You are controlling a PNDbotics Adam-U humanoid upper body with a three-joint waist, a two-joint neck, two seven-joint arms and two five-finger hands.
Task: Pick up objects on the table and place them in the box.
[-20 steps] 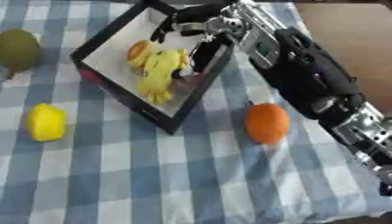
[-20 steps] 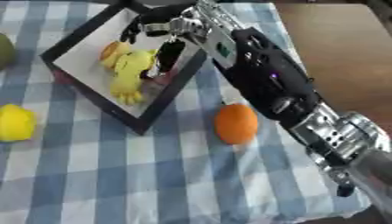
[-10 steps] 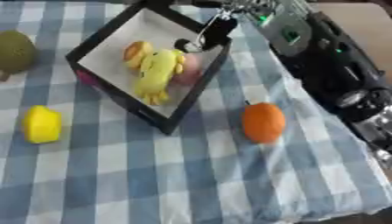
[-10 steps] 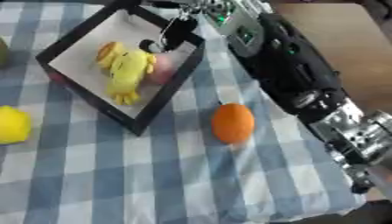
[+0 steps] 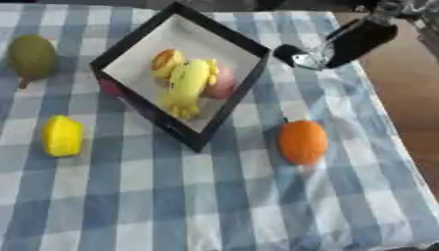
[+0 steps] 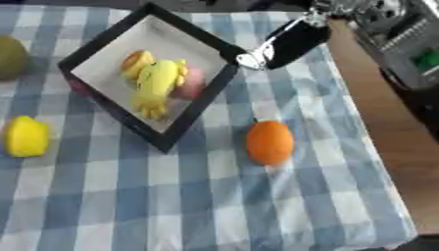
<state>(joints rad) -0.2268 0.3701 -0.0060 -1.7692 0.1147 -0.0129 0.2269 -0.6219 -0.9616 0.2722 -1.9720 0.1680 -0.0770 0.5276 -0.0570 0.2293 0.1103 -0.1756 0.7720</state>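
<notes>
1. The right hand (image 5: 343,46) hangs just beyond the box (image 5: 225,43)'s right corner; whether its fingers are spread or curled cannot be told, and nothing shows in it.
2. Inside the box lie a yellow toy (image 5: 188,86), an orange piece and a pink piece.
3. Outside wait an orange (image 5: 303,141) right of the box, a lemon (image 5: 62,136) and a green fruit (image 5: 33,56) to its left.

We can read no text, label, brand, number or sign anywhere in these views. The box (image 5: 225,37), the toys inside it and the fruit on the bench (image 5: 257,206) carry no lettering that we can make out. The robot's arm at the upper right of the right eye view shows a small green patch (image 6: 426,58) on a grey panel, but we cannot tell any character on it.
</notes>
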